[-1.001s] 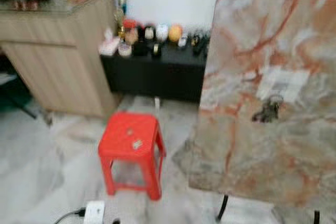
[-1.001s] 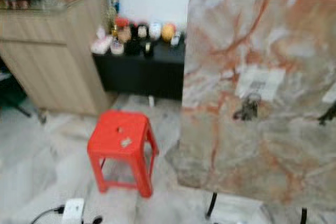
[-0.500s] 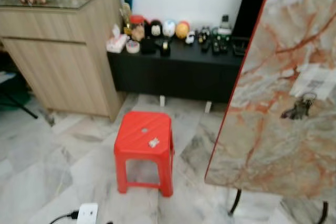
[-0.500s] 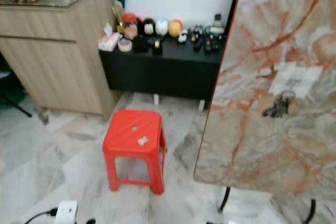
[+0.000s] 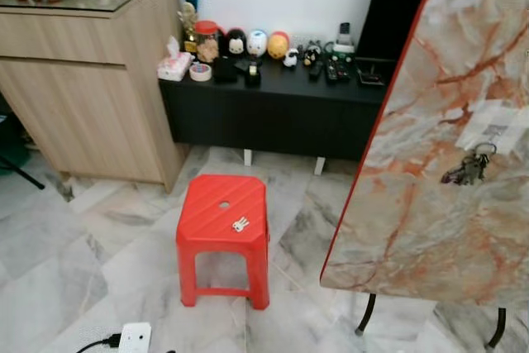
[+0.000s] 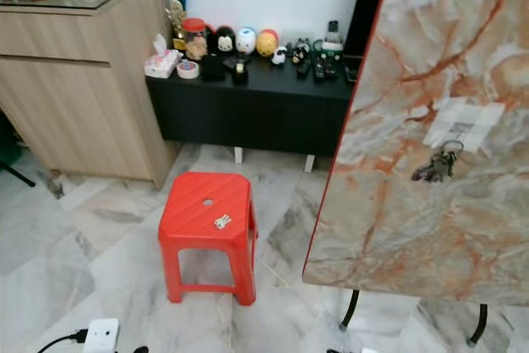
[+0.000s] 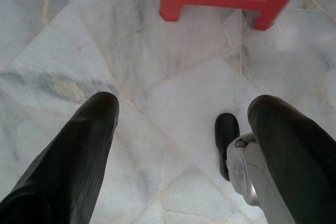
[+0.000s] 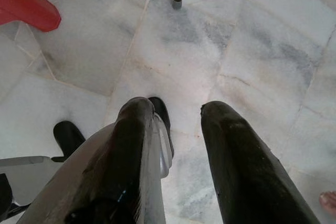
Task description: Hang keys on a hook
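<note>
Two key sets face you: a small key (image 5: pixel 240 223) on the red stool (image 5: pixel 223 208), a bunch (image 5: pixel 467 167) lying on the marble table (image 5: pixel 430 204). Both grippers (image 7: pixel 178 145) (image 8: pixel 176 129) hang low, fingers open and empty; a hurried pinch could knock the key to the floor (image 5: pixel 74 262).

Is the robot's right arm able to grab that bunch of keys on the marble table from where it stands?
Probably not yet. The right gripper hangs low, pointing at the floor, open, while the keys lie up on the table, apparently ahead.
</note>
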Controlling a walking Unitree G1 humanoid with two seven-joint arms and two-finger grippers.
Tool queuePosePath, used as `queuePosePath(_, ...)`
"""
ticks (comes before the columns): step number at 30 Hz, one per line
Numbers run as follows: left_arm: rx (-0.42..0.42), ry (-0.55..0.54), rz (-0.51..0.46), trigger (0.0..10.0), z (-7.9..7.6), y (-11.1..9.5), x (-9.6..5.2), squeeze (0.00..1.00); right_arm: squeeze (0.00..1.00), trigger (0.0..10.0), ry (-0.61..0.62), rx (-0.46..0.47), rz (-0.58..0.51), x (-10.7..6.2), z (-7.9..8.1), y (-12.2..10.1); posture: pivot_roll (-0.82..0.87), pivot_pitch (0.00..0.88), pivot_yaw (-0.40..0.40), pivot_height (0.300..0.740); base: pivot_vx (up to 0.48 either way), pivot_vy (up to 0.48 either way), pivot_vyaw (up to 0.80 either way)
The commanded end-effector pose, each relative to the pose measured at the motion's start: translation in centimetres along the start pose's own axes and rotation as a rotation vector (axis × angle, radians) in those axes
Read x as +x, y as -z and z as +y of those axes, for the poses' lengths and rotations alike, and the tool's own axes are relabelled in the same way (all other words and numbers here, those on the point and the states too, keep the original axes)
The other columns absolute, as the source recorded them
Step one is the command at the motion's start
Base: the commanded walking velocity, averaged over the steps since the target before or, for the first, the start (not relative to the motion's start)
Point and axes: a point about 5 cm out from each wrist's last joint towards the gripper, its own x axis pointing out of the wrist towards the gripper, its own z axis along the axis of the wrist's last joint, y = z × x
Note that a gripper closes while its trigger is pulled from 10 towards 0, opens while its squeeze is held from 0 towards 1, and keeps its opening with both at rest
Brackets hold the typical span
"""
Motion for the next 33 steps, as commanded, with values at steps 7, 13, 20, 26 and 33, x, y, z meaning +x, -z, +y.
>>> queuePosePath(7,-0.005,0.006,0.015,10.0,-0.31,0.35,-0.05,0.0,0.0,10.0,0.005,0.005,0.0,0.02,-0.05,-0.07,0.07,0.0,-0.035,0.74,0.0,0.48,0.0)
queuePosePath(13,-0.006,0.008,0.013,10.0,-0.45,0.33,-0.03,0.0,0.0,10.0,0.004,0.005,-0.002,0.02,-0.04,-0.1,0.07,0.0,-0.037,0.74,0.0,0.48,0.0)
queuePosePath(20,-0.006,0.007,0.014,10.0,-0.46,0.37,-0.04,0.0,0.0,10.0,0.004,0.006,-0.004,0.03,-0.01,-0.13,0.07,0.0,-0.037,0.74,0.0,0.48,0.0)
queuePosePath(26,-0.006,0.008,0.016,10.0,-0.51,0.41,-0.05,0.0,0.0,10.0,0.003,0.007,-0.005,0.03,0.02,-0.14,0.07,0.0,-0.036,0.74,0.0,0.48,0.0)
queuePosePath(33,-0.001,0.009,0.006,10.0,-0.56,0.31,-0.04,0.0,0.0,10.0,0.003,0.01,-0.007,0.03,0.08,-0.16,0.07,0.0,-0.035,0.74,0.0,0.222,0.0)
